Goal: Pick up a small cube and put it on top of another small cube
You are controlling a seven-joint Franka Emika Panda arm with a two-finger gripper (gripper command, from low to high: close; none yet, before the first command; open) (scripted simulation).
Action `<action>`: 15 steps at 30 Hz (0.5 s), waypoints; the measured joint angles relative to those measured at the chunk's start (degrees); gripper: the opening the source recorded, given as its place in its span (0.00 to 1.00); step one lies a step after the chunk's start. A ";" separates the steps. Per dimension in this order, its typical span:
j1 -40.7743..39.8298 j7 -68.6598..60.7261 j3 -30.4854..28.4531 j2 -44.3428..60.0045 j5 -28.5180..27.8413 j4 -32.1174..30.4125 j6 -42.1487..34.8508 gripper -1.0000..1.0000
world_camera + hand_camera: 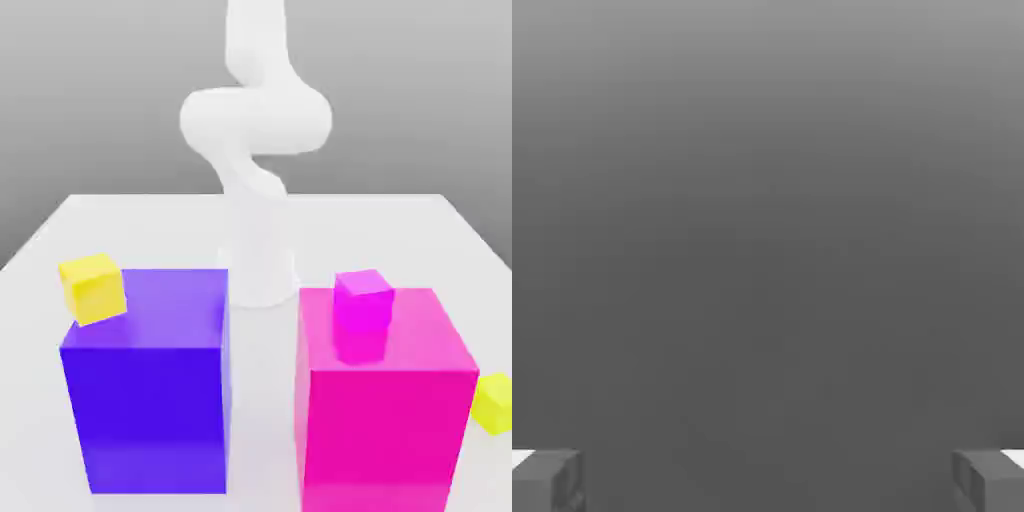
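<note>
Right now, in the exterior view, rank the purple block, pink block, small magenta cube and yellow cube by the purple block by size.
Purple block and pink block: look alike, unranked.
Yellow cube and small magenta cube: look alike, unranked.

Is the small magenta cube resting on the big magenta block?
Touching: in the exterior view the small magenta cube sits flat on the big magenta block's top face, no gap showing.

white arm (pixel 255 130) rises upright, bent; hand (pixel 768 480) fingers spread wide, empty
</note>
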 joint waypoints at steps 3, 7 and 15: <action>5.09 -8.03 -0.27 6.55 0.92 -1.04 2.57 0.50; 11.18 -18.31 -0.13 14.92 2.15 -2.34 5.77 0.50; 20.61 -38.11 3.06 31.53 3.72 -4.95 12.22 0.50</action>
